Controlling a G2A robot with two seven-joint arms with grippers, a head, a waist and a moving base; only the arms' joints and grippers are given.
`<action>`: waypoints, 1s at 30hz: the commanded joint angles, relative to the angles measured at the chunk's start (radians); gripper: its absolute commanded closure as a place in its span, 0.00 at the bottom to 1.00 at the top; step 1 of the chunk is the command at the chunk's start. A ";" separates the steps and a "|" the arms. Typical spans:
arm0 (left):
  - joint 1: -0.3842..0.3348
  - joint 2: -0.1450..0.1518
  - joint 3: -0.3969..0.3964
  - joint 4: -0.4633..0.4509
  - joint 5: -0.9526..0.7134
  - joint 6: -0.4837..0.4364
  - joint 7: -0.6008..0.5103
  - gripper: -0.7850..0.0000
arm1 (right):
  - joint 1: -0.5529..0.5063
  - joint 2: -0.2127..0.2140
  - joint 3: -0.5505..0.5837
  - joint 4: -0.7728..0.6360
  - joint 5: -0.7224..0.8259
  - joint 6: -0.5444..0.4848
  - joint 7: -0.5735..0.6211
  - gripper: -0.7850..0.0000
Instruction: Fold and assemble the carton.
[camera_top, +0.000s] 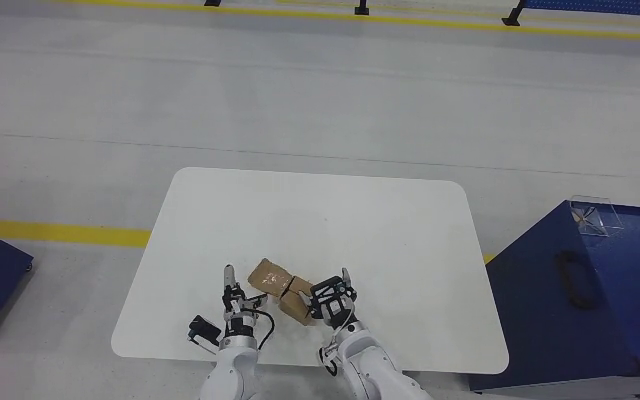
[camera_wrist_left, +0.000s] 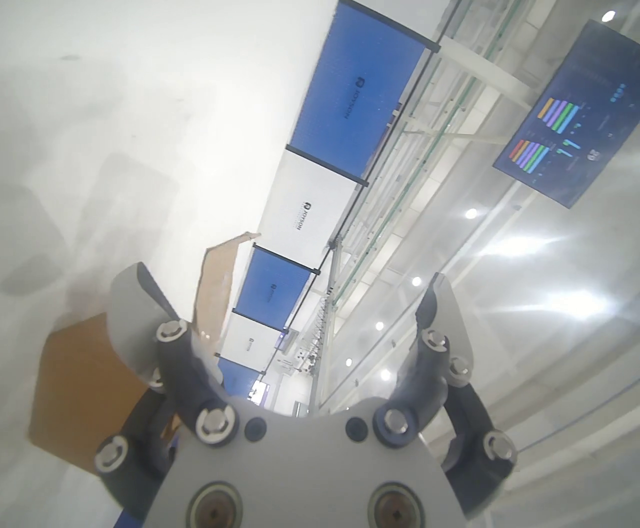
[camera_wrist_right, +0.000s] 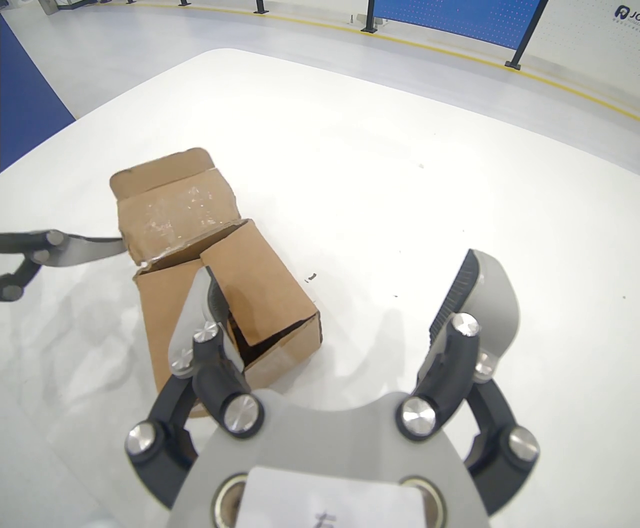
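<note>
Grey fingers of the right gripper spread wide, gripping nothing, one of them right at the open near mouth of the carton. The left gripper gapes empty too, one tip just beside the loose far flap. The brown carton lies close to the tabletop's near edge, between both arms. Body looks squared up; both ends unclosed, so flaps remain to tuck. Plenty of bare room toward the far edge, little behind.

Brown carton; white table
</note>
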 joint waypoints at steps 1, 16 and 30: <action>0.007 -0.003 -0.006 -0.013 0.019 0.001 -0.005 0.00 | -0.001 -0.001 0.002 -0.002 0.000 0.001 0.002 0.00; 0.056 -0.019 -0.058 -0.084 -0.077 0.278 -0.047 0.00 | -0.009 -0.007 0.025 -0.022 -0.032 -0.004 0.021 0.00; -0.046 -0.058 -0.069 0.075 -0.196 0.301 -0.104 0.00 | -0.008 -0.017 0.021 -0.022 -0.061 -0.011 0.040 0.00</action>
